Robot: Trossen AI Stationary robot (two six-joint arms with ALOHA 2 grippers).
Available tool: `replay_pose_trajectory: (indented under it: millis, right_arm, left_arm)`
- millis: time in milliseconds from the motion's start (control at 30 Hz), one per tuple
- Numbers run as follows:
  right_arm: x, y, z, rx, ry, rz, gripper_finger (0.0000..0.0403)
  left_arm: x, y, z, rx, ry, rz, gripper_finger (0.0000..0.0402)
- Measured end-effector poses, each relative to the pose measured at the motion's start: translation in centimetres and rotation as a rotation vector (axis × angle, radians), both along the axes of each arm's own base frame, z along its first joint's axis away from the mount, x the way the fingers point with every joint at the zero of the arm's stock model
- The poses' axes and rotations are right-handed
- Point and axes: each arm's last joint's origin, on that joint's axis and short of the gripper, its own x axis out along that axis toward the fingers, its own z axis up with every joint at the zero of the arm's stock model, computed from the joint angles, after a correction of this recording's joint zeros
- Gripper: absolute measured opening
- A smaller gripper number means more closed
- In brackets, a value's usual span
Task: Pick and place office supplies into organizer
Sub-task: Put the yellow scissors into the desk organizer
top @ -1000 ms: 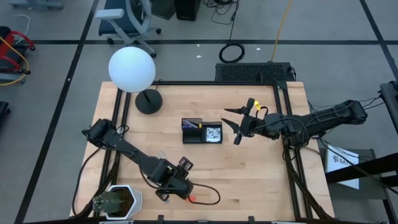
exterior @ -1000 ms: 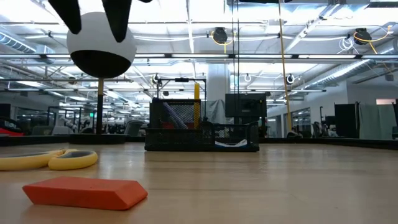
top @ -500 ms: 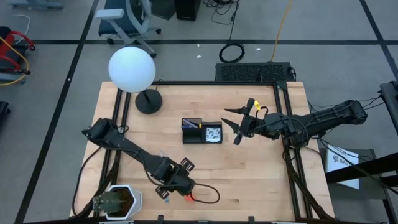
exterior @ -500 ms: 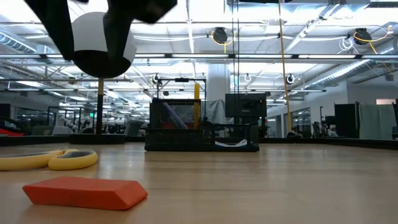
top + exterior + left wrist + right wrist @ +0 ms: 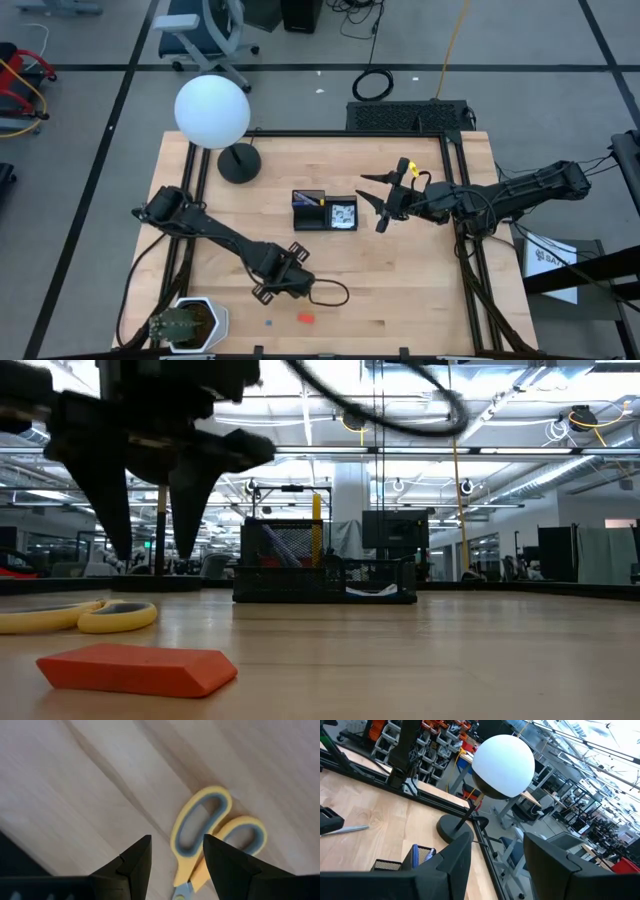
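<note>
The yellow-handled scissors [image 5: 210, 827] lie flat on the table; in the low view their handles [image 5: 85, 617] show at the left. My left gripper [image 5: 176, 851] hangs open above them, fingers pointing down [image 5: 150, 545], and hides them in the high view [image 5: 285, 278]. The red eraser [image 5: 305, 318] [image 5: 135, 668] lies near the table's near edge. The black organizer [image 5: 323, 212] [image 5: 325, 570] stands mid-table with pens upright in it. My right gripper [image 5: 380, 200] [image 5: 496, 865] waits open to its right.
A lamp with a white globe [image 5: 212, 112] and round black base [image 5: 239, 163] stands at the far left. A small blue speck [image 5: 268, 323] lies near the eraser. A white and green object [image 5: 185, 322] sits at the near left corner. Bare wood lies between organizer and scissors.
My left gripper has moved from over the eraser toward the table's far edge and now stands over the scissors; in the low view its fingers reach much lower than before. The eraser, partly covered in the high view before, now shows whole. The right arm has kept still.
</note>
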Motion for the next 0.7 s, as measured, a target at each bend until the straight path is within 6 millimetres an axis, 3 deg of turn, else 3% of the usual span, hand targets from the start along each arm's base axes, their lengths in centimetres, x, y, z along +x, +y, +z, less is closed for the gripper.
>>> replay_pose_trajectory:
  millis: [367, 567, 700]
  right_arm:
    - [0.0, 0.0, 0.0, 0.0, 0.0, 0.0, 0.0171]
    - [0.0, 0.0, 0.0, 0.0, 0.0, 0.0, 0.0171]
    - [0.0, 0.0, 0.0, 0.0, 0.0, 0.0, 0.0171]
  left_arm:
    - [0.27, -0.46, -0.07, -0.043, -0.038, 0.065, 0.0184]
    - [0.43, -0.43, -0.04, -0.061, -0.049, 0.171, 0.0184]
    - [0.45, -0.46, -0.03, -0.077, -0.055, 0.343, 0.0184]
